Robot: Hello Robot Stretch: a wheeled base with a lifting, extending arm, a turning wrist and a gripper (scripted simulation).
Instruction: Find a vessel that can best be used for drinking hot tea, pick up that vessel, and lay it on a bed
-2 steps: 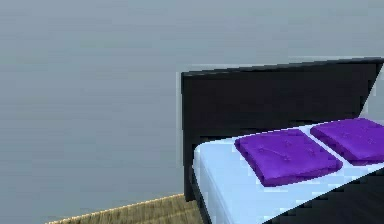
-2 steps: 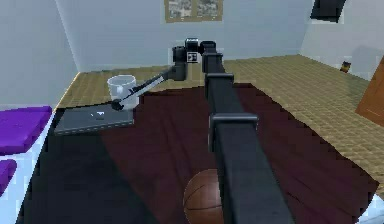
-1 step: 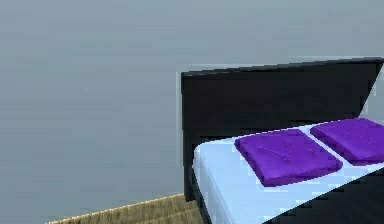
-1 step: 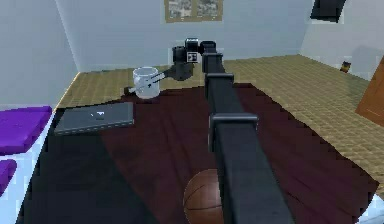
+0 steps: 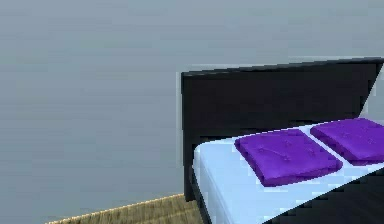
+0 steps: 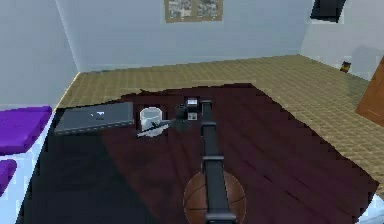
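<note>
Two plump purple fabric pillows [image 5: 295, 152] sit side by side at the head of the bed [image 5: 205, 172] in the forward view. They're on a pale blue sheet [image 5: 232, 185], up against a tall flat black headboard [image 5: 270, 95] that backs onto a plain grey wall [image 5: 90, 90]. Standard made-bed layout.

Arm side view: the bed's dark maroon blanket [image 6: 290, 150] carries a flat closed grey laptop [image 6: 95, 118]. Just beside that is a small white round cup [image 6: 152, 119], which I'd take for the tea vessel. It rests on the blanket right at the gripper [image 6: 172, 114], at the far end of the dark square arm bar [image 6: 212, 150]. With the cup on a surface, I can't tell whether the gripper holds anything, or how the jaws stand. My guess is this is the lay-down step, with the cup about where it belongs. A brown round ball [image 6: 193, 197] lies behind the arm. There's a small framed picture [image 6: 193, 10] on the far wall, and no readable writing or labels anywhere.
</note>
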